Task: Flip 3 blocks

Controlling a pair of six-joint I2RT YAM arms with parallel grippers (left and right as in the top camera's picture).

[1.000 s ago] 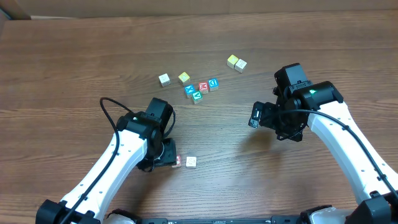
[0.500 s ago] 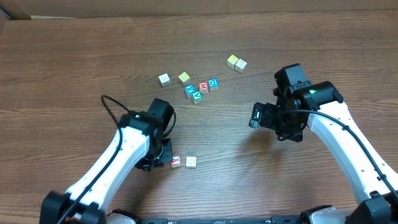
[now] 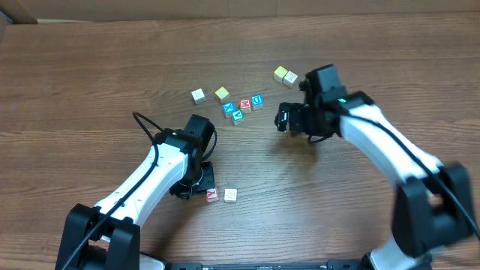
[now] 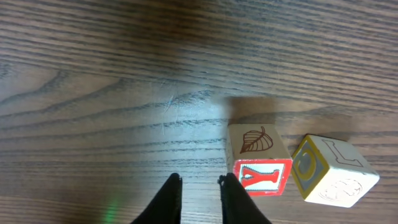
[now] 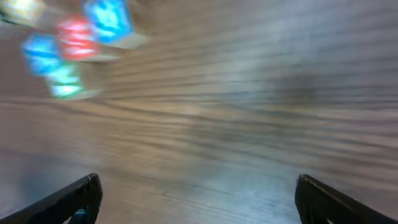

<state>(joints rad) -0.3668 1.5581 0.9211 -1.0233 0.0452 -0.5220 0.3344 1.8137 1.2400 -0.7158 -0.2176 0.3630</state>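
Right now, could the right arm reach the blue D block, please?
Probably yes: the right gripper is open nearby, only bare table lies between it and the blue D block, though the neighbouring red block is close.

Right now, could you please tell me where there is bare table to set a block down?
Free: the wood between the blue D block and the red-letter block beside the whitish block; the far-left table. Crowded: around the D block, near the right gripper.
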